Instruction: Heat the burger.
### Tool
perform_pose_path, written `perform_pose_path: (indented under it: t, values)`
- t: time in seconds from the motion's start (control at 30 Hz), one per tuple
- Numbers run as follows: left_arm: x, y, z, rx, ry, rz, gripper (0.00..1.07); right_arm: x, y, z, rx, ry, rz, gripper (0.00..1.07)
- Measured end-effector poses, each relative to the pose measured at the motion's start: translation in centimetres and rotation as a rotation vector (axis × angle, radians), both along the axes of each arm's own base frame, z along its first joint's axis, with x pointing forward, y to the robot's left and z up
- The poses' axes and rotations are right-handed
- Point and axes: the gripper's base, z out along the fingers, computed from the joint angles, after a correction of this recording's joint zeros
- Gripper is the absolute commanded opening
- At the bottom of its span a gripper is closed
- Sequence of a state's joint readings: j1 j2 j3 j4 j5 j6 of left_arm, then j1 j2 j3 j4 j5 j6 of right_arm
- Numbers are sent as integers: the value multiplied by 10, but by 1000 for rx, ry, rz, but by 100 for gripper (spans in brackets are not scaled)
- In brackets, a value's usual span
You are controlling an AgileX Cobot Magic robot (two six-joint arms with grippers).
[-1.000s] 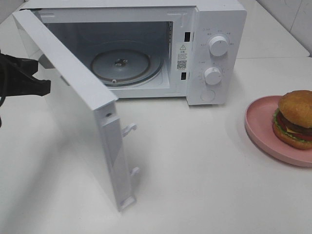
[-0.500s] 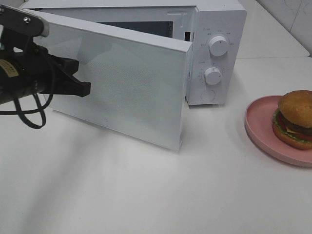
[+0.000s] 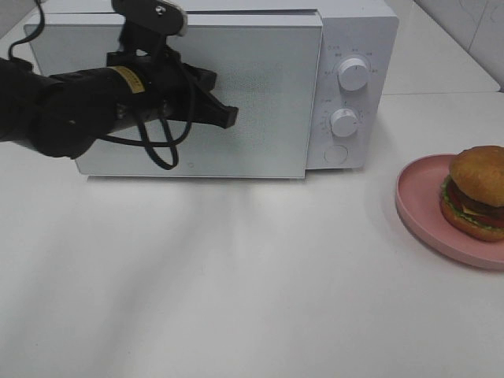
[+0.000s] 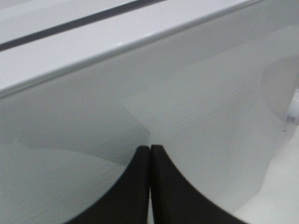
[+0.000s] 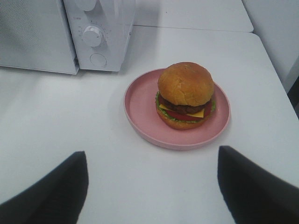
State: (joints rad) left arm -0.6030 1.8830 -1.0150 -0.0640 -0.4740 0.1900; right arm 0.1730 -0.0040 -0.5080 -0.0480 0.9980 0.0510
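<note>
The microwave door (image 3: pixel 189 94) now stands almost shut against the front of the microwave (image 3: pixel 354 31); one second ago it hung wide open with the glass turntable exposed, and half a second ago it was partway through its swing. My left fingers (image 3: pixel 224 116) did the pushing: they are pressed together, holding nothing, with their tips against the door panel, and the left wrist view shows the two black fingers (image 4: pixel 133 186) meeting edge to edge in front of the speckled door surface. The burger (image 3: pixel 476 193) has not moved: it sits on the pink plate (image 3: pixel 417 205) at the right edge of the table (image 3: pixel 252 299), well apart from the microwave and not inside it. My judgement is that the door has almost closed on an empty oven, so heating cannot proceed as things stand; the door would need to be opened again and the burger loaded before the two dials (image 3: pixel 353 75) on the control panel are of any use. My right fingers (image 5: pixel 152 186) are spread wide and empty, hovering on the near side of the plate with the burger between and beyond their tips, which suits a later pickup. The table is plain white, smooth and bare apart from these items. A pale tiled wall (image 3: pixel 472 24) shows at the far right corner.
</note>
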Motion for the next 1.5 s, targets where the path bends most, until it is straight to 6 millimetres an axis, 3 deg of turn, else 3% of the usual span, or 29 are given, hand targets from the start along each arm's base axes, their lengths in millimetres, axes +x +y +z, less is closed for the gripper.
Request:
perform_pose_path:
  t: [0.3, 0.43, 0.7, 1.03, 1.33, 1.5]
  values:
    - [21, -40, 0, 27, 11, -66, 0, 0, 0, 0, 0, 0, 0, 70]
    - [28, -67, 3, 60, 42, -112, 0, 0, 0, 0, 0, 0, 0, 70]
    - [25, -81, 12, 41, 96, -117, 0, 0, 0, 0, 1, 0, 1, 70]
    - [9, -74, 43, 173, 180, -163, 0, 0, 0, 0, 1, 0, 1, 70]
    - [-30, -41, 99, 294, 364, -169, 0, 0, 0, 0, 1, 0, 1, 70]
    - [-49, -24, 118, 327, 467, -135, 0, 0, 0, 0, 1, 0, 1, 70]
